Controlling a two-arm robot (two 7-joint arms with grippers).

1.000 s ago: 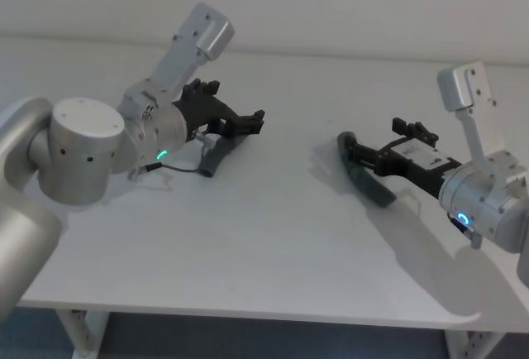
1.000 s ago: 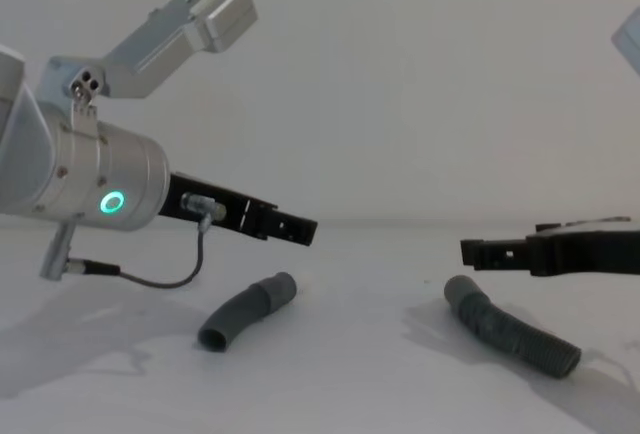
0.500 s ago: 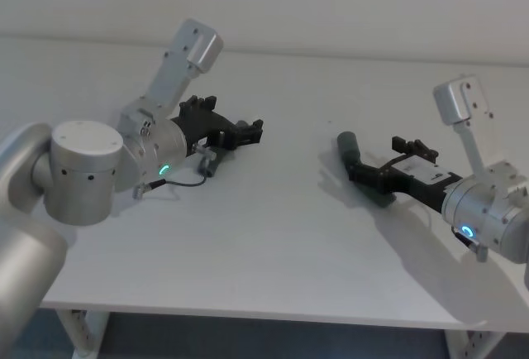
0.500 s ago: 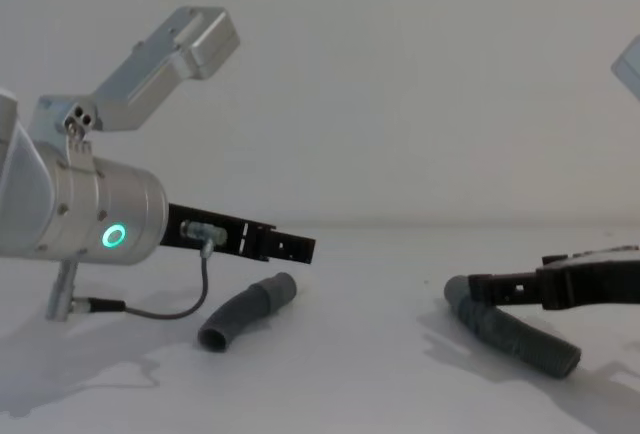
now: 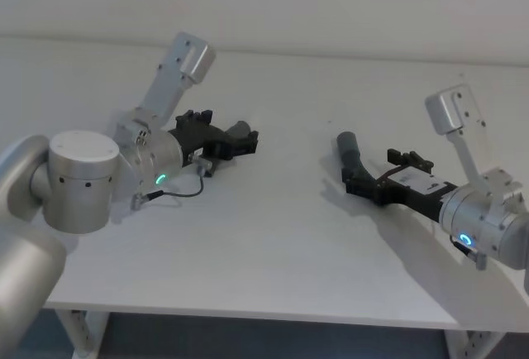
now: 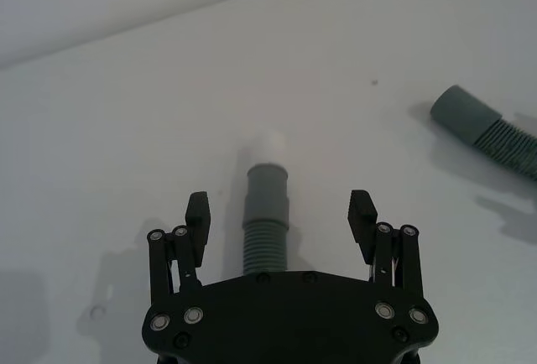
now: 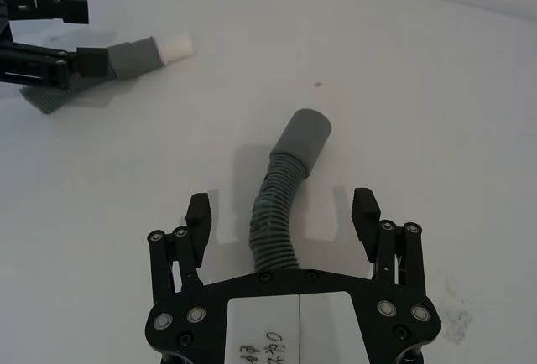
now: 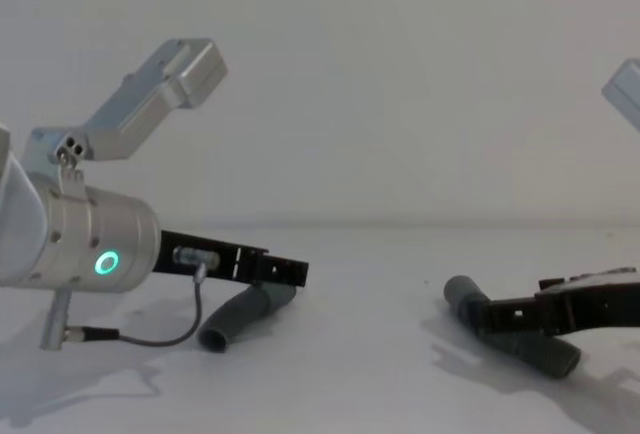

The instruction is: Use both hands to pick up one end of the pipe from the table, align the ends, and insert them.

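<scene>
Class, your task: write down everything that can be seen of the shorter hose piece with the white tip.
The shorter hose piece is dark grey and looks like flexible plastic: a ribbed, slightly bent body ending in a smooth grey cuff with a narrower white tip. It lies flat on the white table, apart from the longer piece. The open left tool straddles it behind the cuff, fingers either side, not touching.
</scene>
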